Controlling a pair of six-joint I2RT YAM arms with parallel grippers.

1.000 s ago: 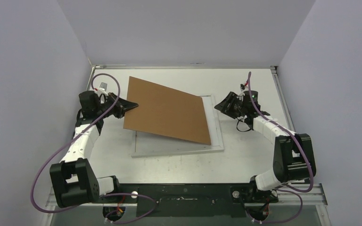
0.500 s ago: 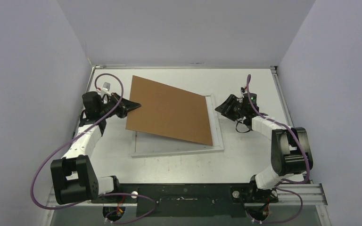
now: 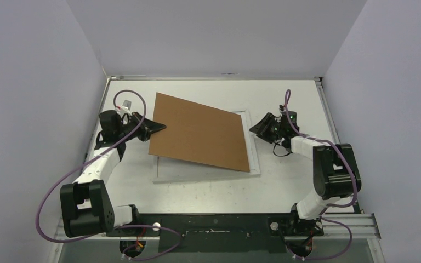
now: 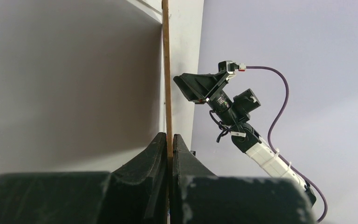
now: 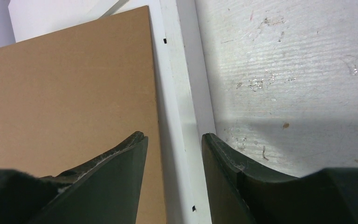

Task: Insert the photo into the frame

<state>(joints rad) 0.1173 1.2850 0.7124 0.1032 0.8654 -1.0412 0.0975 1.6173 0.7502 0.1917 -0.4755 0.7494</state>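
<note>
While the left pincer (image 4: 169, 140) clamps the tilted backing board (image 3: 200, 131) edge-on | right pincer (image 5: 173, 136) gapes, gripping nothing, frame (image 5: 182, 93) rail running lengthwise between its fingers (image 5: 116, 168) | photo unseen, presumably under the board ahead.

I comprise white links (image 3: 90, 172), black joints (image 3: 85, 204), a black wedge-fingered left end effector (image 3: 161, 127) and right end effector (image 3: 252, 127), looping purple cables (image 4: 287, 91), and a green wrist light (image 3: 291, 115).

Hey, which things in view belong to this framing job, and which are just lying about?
Part of the job:
- frame, flat on the table
- backing board, pinched in the left claw, tilted over the frame
- right claw, open astride the frame's right rail
- the photo is not in view

Just there:
- table
- purple cables
</note>
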